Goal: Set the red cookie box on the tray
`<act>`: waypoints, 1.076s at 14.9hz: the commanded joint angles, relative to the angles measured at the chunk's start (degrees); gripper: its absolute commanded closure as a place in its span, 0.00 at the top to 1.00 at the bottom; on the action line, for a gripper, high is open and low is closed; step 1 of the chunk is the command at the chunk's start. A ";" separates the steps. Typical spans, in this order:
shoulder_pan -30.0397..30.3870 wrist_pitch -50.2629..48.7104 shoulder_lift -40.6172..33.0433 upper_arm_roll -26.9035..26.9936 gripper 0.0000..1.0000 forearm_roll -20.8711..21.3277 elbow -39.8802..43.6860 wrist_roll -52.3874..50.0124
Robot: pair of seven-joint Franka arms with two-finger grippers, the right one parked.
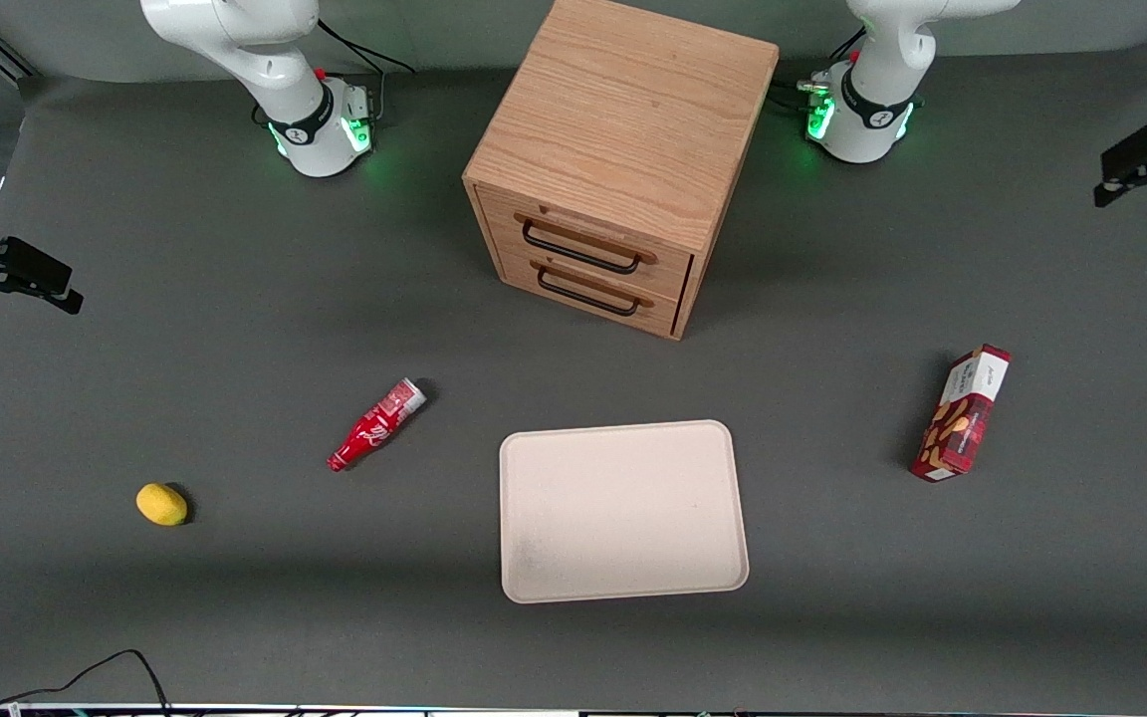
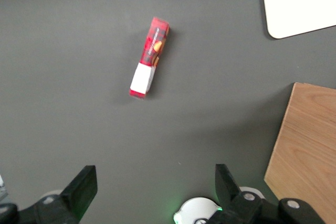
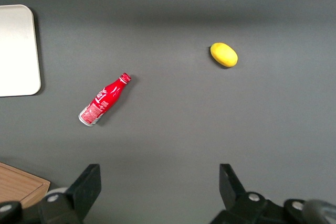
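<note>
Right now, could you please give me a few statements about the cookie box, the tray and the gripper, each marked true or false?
1. The red cookie box lies on the tray. False: it rests on the table, toward the working arm's end.
2. The tray holds nothing. True.
3. The gripper grips the box. False: its fingers are open, above the table, apart from the box.
4. Both drawers of the wooden cabinet are closed. True.
5. The red bottle stands upright. False: it lies on its side.

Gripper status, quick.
Left arm's gripper: open, holding nothing, poised above the table with the red cookie box lying untouched below it.
</note>
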 commanded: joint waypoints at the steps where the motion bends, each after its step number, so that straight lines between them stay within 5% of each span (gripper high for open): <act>1: -0.43 -1.70 5.08 3.36 1.00 0.01 4.64 8.91; 8: 1.42 15.05 14.67 6.61 1.00 -4.12 -9.92 30.18; 16: 0.72 47.93 20.55 6.09 1.00 -7.37 -29.20 31.97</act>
